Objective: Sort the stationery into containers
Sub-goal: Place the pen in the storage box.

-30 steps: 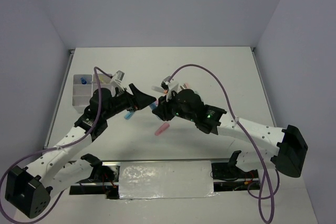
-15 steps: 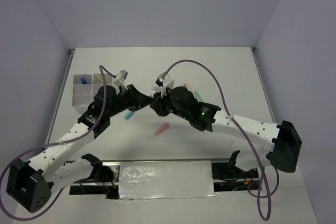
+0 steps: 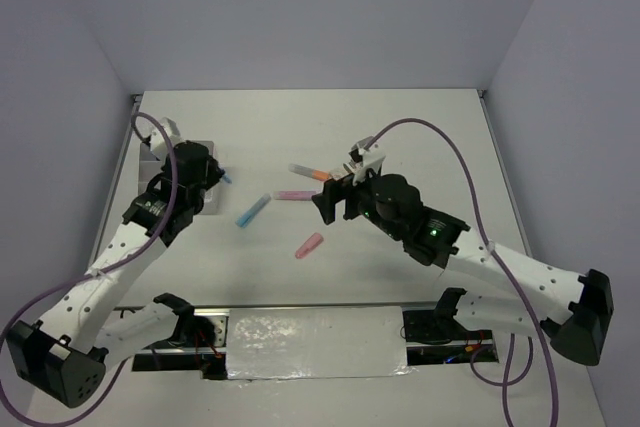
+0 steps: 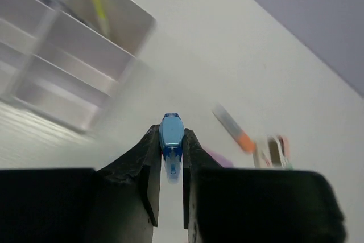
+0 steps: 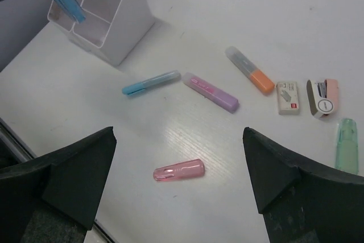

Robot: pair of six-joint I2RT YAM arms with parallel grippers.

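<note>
My left gripper (image 4: 170, 141) is shut on a small blue marker (image 4: 170, 130), whose tip pokes out past the fingertips. In the top view that gripper (image 3: 216, 176) hangs beside the containers, a white six-compartment organizer (image 5: 116, 24), mostly hidden there by the arm. A yellow pen (image 4: 98, 1) stands in one compartment. My right gripper (image 5: 178, 135) is open and empty above a pink cap (image 5: 178, 171). On the table lie a blue marker (image 5: 151, 82), a pink-purple marker (image 5: 210, 91) and an orange-tipped marker (image 5: 249, 77).
An eraser (image 5: 287, 97), a small pink-and-white stapler (image 5: 323, 98) and a green marker (image 5: 347, 146) lie to the right of the markers. The organizer stands near the table's left edge. Purple cables loop over both arms.
The grippers were together at mid-table. The left one shut on the blue marker and swung left to the organizer. The right one opened and pulled back to the right.
</note>
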